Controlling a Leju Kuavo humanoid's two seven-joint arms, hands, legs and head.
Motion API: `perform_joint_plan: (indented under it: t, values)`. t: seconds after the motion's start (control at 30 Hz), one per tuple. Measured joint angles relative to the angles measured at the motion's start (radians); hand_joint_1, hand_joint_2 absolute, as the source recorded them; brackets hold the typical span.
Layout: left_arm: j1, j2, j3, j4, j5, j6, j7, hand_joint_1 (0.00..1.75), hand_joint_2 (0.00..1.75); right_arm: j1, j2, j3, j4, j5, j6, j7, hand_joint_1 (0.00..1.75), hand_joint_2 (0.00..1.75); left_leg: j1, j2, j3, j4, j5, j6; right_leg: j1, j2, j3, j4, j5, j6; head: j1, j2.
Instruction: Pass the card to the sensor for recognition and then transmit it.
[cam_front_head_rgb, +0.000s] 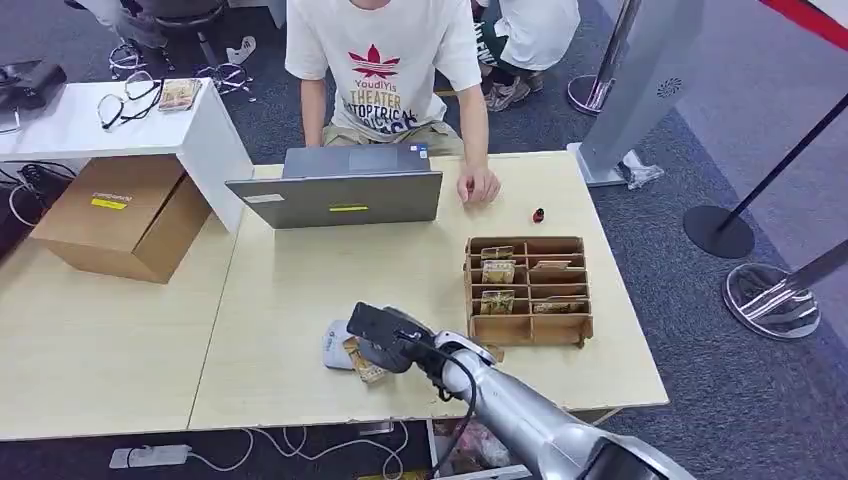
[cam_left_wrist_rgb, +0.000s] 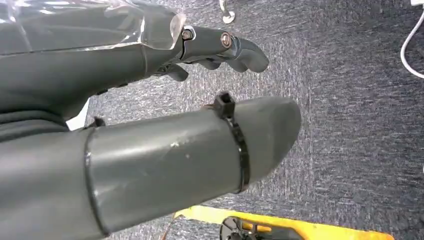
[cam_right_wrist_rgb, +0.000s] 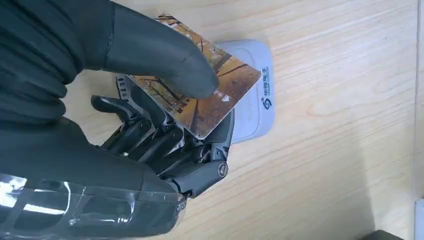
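One card (cam_right_wrist_rgb: 215, 95), lengthwise over sensor (cam_right_wrist_rgb: 255, 95)

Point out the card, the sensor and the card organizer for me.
card (cam_right_wrist_rgb: 235, 82): right wrist view, on its printed face.
sensor (cam_right_wrist_rgb: 255, 107): right wrist view, on its white top by the logo.
card organizer (cam_front_head_rgb: 575, 290): head view, on its right wall.

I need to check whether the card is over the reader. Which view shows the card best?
The right wrist view: the card, held by the right robot hand, overlaps the white sensor. The head view shows the card small under that hand. The left wrist view faces carpet.
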Motion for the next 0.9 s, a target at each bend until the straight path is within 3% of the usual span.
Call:
perform_joint_plan:
  t: [0.57,0.9]
  values:
    - [0.0,0.0,-0.009,0.0,0.0,-0.008,-0.001,0.0,0.0,-0.021,0.0,0.0,0.039,-0.034,-0.024,-0.001,1.75,1.75,0.0,0.0,0.001,0.0,0.0,0.0,0.0,0.0,0.001,0.0,0.0,0.0,0.0,0.0]
    - [0.0,0.002,-0.013,0.0,0.002,-0.009,0.002,0.0,0.0,0.001,-0.024,-0.035,-0.035,-0.1,0.026,-0.016,1.75,1.75,0.0,0.0,0.001,0.0,0.0,0.0,0.0,0.0,0.001,0.0,0.0,0.0,0.0,0.0]
